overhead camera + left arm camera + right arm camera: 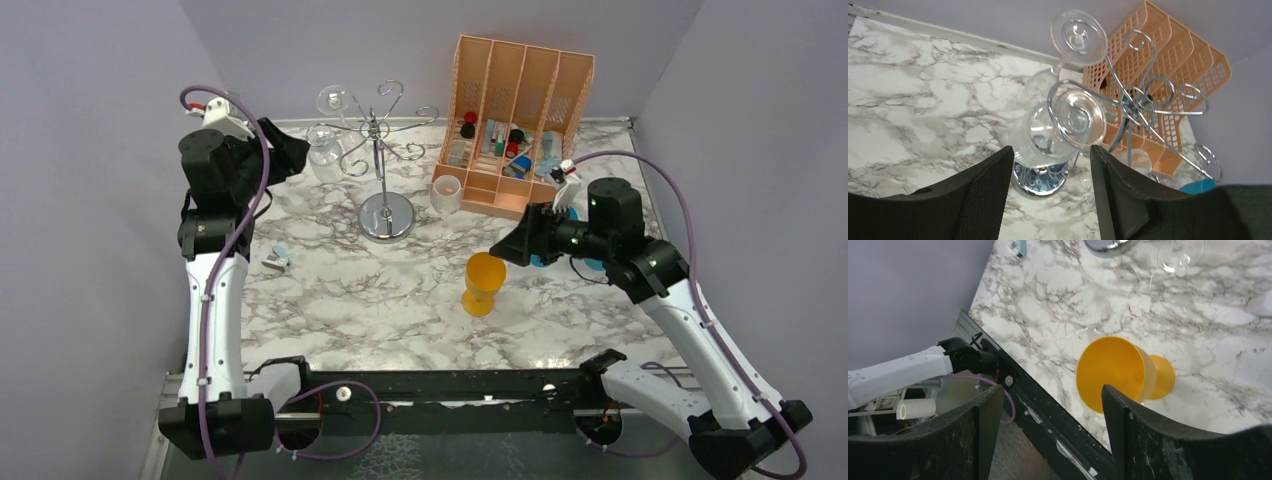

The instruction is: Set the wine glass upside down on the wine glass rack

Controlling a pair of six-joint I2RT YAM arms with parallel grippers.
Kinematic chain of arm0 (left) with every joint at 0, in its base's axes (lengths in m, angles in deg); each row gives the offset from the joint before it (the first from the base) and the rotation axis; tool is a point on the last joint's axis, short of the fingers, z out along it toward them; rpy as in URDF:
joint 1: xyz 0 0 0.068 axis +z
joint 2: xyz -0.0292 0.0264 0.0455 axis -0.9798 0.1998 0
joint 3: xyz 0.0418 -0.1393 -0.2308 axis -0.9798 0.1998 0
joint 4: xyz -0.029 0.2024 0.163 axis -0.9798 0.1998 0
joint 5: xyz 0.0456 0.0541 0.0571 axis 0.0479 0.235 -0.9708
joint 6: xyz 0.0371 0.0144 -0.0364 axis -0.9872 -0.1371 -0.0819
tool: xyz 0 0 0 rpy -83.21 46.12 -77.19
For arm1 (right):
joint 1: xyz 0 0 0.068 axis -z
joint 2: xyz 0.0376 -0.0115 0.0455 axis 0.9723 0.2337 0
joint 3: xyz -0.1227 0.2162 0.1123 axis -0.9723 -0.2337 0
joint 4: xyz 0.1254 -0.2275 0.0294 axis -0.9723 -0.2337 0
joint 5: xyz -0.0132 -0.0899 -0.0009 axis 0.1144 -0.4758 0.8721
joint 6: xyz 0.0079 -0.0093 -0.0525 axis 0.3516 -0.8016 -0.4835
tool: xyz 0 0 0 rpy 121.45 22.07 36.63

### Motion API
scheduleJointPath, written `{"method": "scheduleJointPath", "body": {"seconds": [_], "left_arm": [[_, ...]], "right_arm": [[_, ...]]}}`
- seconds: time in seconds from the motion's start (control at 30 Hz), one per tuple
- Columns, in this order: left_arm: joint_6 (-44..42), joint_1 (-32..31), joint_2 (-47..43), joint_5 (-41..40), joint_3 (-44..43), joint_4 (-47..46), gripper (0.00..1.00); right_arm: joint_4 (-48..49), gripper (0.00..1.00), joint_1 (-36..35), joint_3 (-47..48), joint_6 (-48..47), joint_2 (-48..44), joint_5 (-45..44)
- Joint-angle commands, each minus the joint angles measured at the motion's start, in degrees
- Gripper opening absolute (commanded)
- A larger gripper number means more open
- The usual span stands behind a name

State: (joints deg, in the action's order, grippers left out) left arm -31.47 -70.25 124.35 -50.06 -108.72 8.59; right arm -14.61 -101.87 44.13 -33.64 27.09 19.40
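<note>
The silver wire wine glass rack [377, 140] stands on its round disc base [386, 215] at the back centre. Two clear wine glasses hang upside down on its left scroll arms. The nearer one [1048, 140] has its foot in a curl, and the farther one [1075, 37] is behind it. In the top view they overlap [324, 150]. My left gripper [292, 150] is open and empty, just left of the nearer glass's bowl, which shows between its fingertips [993, 185]. My right gripper [512, 246] is open and empty above an orange goblet [484, 283].
Another clear glass [446, 193] stands right of the rack base. An orange slotted organiser [520, 110] with small items is at the back right. A small blue-white clip [277, 260] lies at the left. A blue object [590, 263] sits under my right arm. Walls enclose three sides.
</note>
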Motion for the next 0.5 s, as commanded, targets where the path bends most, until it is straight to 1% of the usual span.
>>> {"method": "scheduleJointPath", "body": {"seconds": [0.0, 0.13, 0.27, 0.33, 0.47], "left_arm": [[-4.79, -4.52, -5.64, -7.33, 4.35, 1.8, 0.63], [-6.41, -7.52, -8.4, -6.86, 6.67, 4.22, 0.67], [-6.89, -10.81, -11.18, -6.14, 8.01, 5.93, 0.67], [-7.41, -11.92, -12.23, -6.12, 7.59, 7.7, 0.67], [-10.23, -14.77, -15.15, -7.52, 7.69, 9.46, 0.67]], "right_arm": [[-3.6, 0.72, 0.16, -2.84, 0.33, 1.3, -1.71], [-7.09, 0.7, 0.08, -4.34, -2.45, 3.05, -7.81], [-8.0, 0.63, 0.07, -4.57, -4.66, 4.49, -13.84], [-7.81, 0.58, 0.07, -4.58, -4.75, 5.81, -14.68], [-4.47, 0.51, 0.07, -6.36, -3.45, 7.78, -12.37]]}}
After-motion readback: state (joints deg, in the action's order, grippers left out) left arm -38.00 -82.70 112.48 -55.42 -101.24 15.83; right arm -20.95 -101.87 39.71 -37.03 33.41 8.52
